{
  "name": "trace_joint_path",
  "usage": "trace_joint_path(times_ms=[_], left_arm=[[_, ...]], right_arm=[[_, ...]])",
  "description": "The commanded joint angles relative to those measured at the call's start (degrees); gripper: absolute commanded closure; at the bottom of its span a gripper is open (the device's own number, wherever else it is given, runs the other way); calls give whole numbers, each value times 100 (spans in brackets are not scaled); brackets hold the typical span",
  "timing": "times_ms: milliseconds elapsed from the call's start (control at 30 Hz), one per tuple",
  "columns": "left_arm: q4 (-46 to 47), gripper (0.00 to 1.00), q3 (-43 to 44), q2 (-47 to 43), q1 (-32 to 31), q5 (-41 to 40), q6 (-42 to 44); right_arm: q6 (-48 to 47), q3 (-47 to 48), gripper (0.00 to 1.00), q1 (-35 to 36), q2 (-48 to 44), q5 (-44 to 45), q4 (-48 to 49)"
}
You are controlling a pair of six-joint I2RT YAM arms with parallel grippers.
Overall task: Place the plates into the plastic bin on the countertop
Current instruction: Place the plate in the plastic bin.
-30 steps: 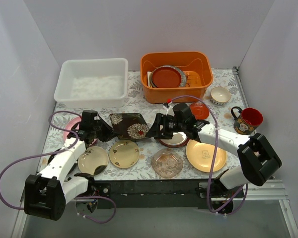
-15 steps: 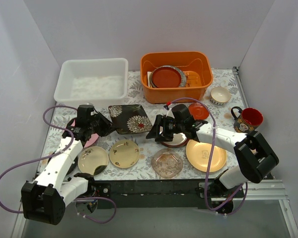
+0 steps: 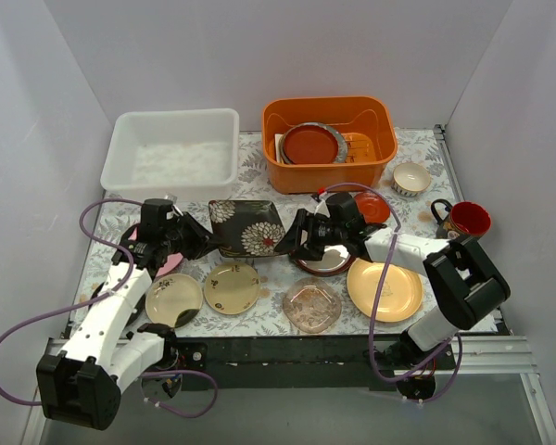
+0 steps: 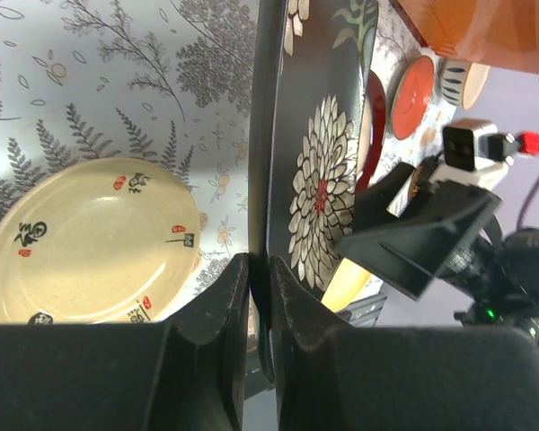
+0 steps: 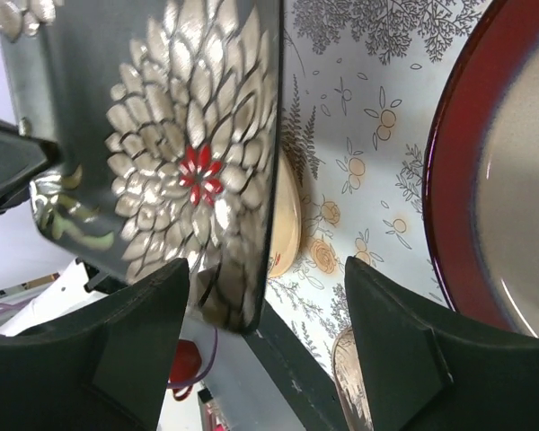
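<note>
**Black square floral plate held at its edge over the countertop**

Black square floral plate [image 3: 248,227] is seen raised and tilted above the countertop [image 3: 410,209], between the two arms and in front of the gap between the plastic bin [image 3: 120,148] and the orange tub [image 3: 329,125]. Its left rim is pinched by the left gripper [image 3: 193,243], whose fingers [image 4: 217,314] are pressed onto the rim from both sides in the left wrist view. The right gripper [image 3: 292,243] is placed at the plate's right edge with its fingers [image 5: 135,359] spread wide; one corner of the plate is seen between them, not clamped. A cream round plate [image 3: 232,286] is seen flat on the countertop below the held plate, and a dark-rimmed glossy plate [image 3: 326,261] lies beneath the right gripper.
</note>
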Motion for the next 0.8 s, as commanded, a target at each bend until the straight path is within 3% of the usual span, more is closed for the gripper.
trace_joint_path(times_ms=[0, 333, 533, 667, 767], left_arm=[[532, 100, 178, -436, -3, 773, -56], [524, 100, 11, -489, -3, 1231, 128], [515, 100, -77, -506, -3, 1231, 234], [524, 100, -147, -480, -3, 1205, 313], [541, 100, -174, -497, -3, 1135, 374]], right_arm=[[150, 247, 23, -15, 212, -300, 452], [1046, -105, 34, -24, 651, -801, 2235], [1504, -272, 60, -24, 845, -1012, 3238], [1522, -377, 90, -24, 802, -1021, 3432], [1452, -413, 99, -24, 740, -1021, 3450]])
